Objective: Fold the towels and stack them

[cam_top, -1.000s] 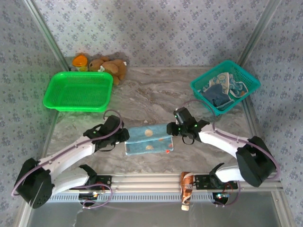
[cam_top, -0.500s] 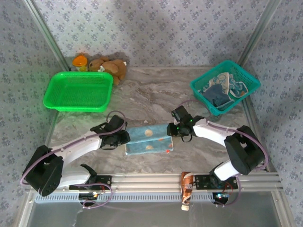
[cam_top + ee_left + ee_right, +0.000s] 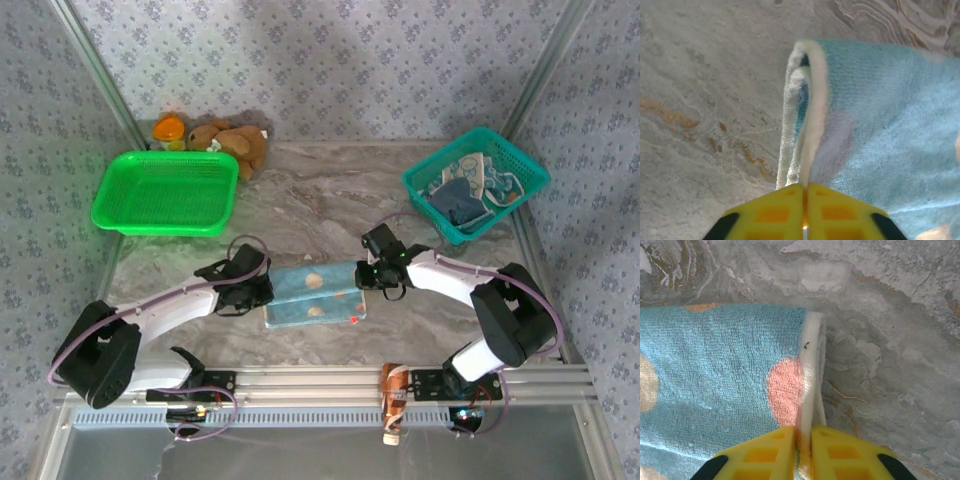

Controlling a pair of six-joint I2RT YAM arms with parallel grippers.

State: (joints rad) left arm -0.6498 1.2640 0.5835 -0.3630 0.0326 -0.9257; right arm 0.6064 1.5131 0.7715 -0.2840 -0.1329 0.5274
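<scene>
Both arms have drawn their elbows in toward the middle of the top view since a second ago, while the grippers themselves have barely shifted and the cloth between them lies where it lay.

Across the marble table (image 3: pixel 320 205), the green basket (image 3: pixel 160 228) sits at upper left, holding nothing that can be made out, and is probably meant for the finished stack. The teal basket (image 3: pixel 428 208) at upper right holds the other towels (image 3: pixel 465 195) in a loose heap, one blue-grey and one pale with blue print. Just behind the green basket lies a brown plush toy (image 3: pixel 235 143), which is no part of the job.

The dotted towel (image 3: pixel 315 295) lies at lower centre as a wide band, blue with pale and orange dots, already doubled over.

The left gripper (image 3: pixel 262 290) is at the towel's left end and the right gripper (image 3: pixel 362 275) at its right end. In the left wrist view the yellow fingers (image 3: pixel 765 210) are pressed together with the cream hem pinched between them. The right wrist view shows the same, its gripper (image 3: pixel 804 440) clamped on the hem beside an orange dot.

Holding both short ends at once likely keeps the layer taut and level, so a fold would land square rather than skewed.
</scene>
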